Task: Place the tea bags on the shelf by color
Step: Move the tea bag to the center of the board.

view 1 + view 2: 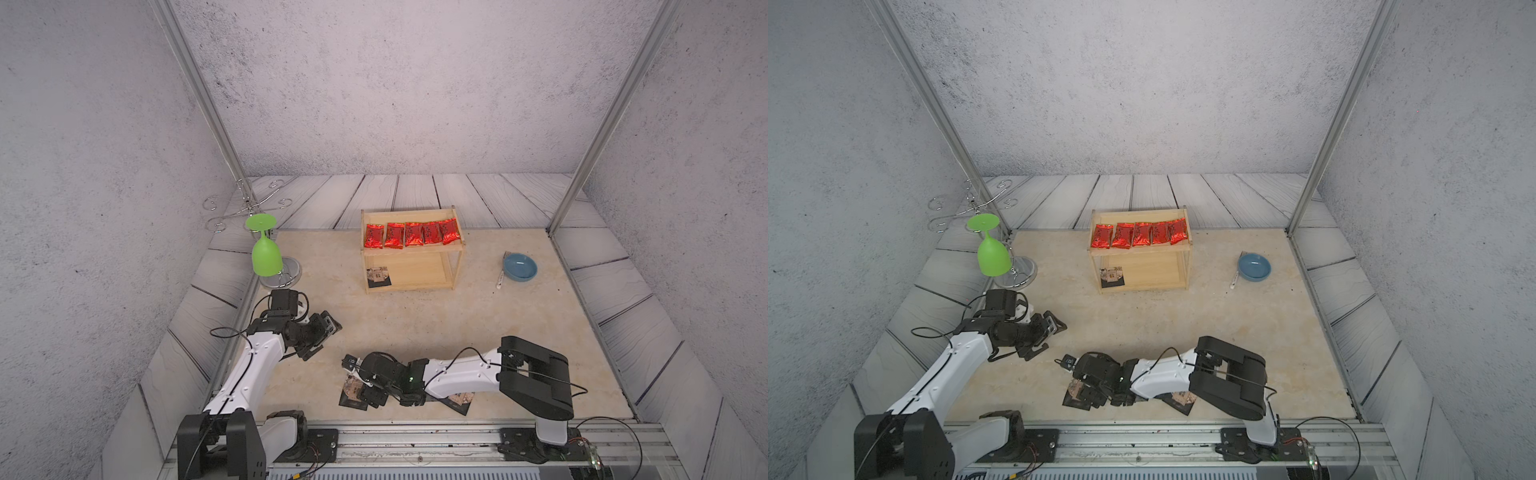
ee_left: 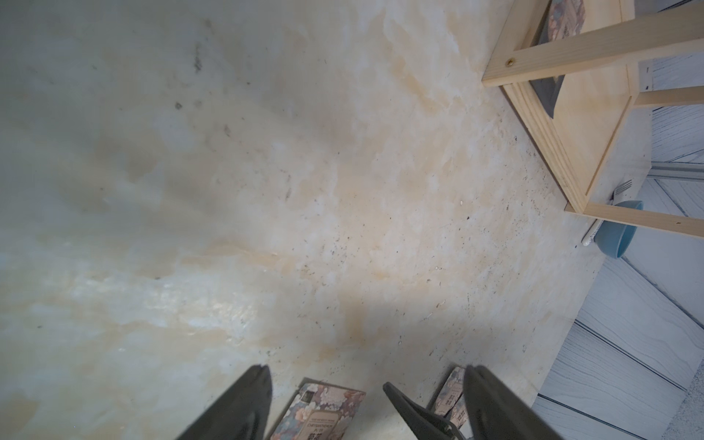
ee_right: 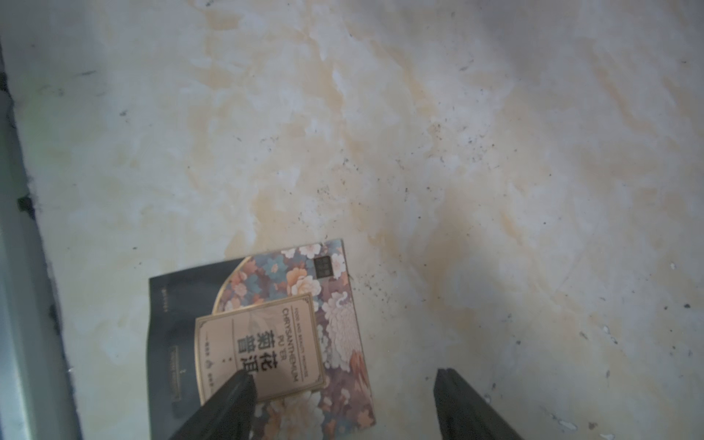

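Note:
The wooden shelf [image 1: 455, 266] [image 1: 1185, 270] stands at the middle back. Several red tea bags [image 1: 413, 233] [image 1: 1142, 234] lie in a row on its top tier. One black tea bag [image 1: 378, 277] [image 1: 1112, 277] lies at the left of the lower tier. Near the front edge, my right gripper [image 1: 368, 390] [image 1: 1090, 392] [image 3: 343, 375] is open above a black packet [image 1: 351, 392] [image 3: 266, 324], one fingertip over its label. Another black packet [image 1: 461, 402] [image 1: 1181, 402] lies partly under the right arm. My left gripper [image 1: 324, 340] [image 2: 367, 369] hangs open and empty to the left.
An upturned green glass [image 1: 264, 253] hangs on a chrome rack at the back left. A blue bowl [image 1: 520, 267] [image 2: 617, 236] with a fork [image 1: 500, 272] beside it sits right of the shelf. A metal rail [image 1: 415, 440] runs along the front edge.

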